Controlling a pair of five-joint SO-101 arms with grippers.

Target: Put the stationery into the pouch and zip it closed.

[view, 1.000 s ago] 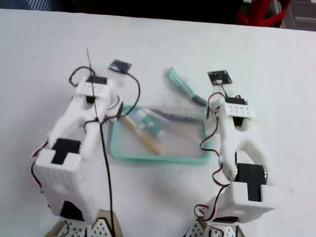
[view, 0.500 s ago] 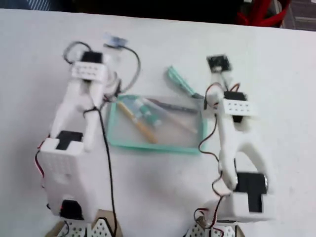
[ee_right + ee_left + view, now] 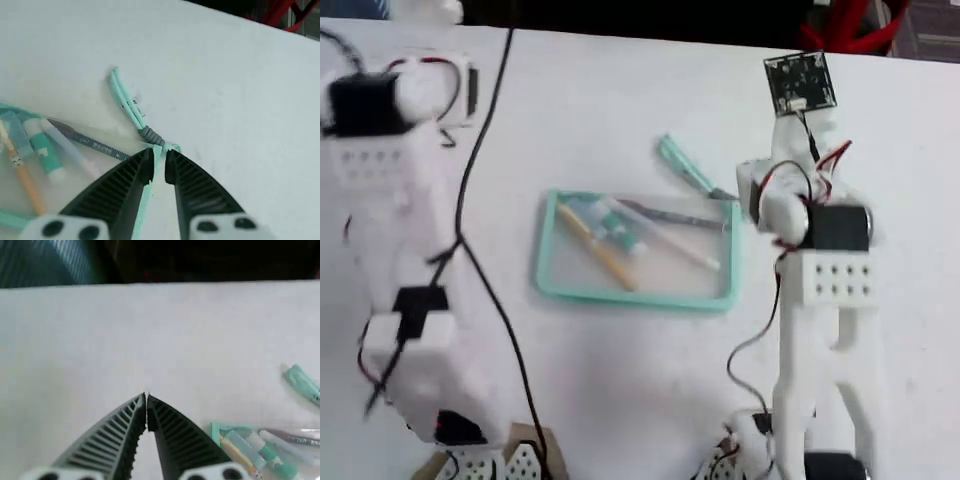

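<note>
left tool (image 3: 146, 400) fully closed, tips touching, holding nothing. Bare bench (image 3: 150, 330) sits under and ahead of it. The pouch (image 3: 635, 298) lies flat on the bench off to that tool's side, near but not touching.

right tool (image 3: 159, 154) all but closed, with a thin slit between the jaws, sitting over the pouch's corner. Teal edge shows through the slit – can't tell if it's pinched or just lying below. Grey zip pull (image 3: 149, 135) is just past the right tool's tips, and the teal strap (image 3: 125, 97) runs on from it, away from the tool.

pencil (image 3: 605, 260) and pens (image 3: 675, 247) are inside the clear pouch, between the two arms. Can't tell how far the zip is shut.
</note>
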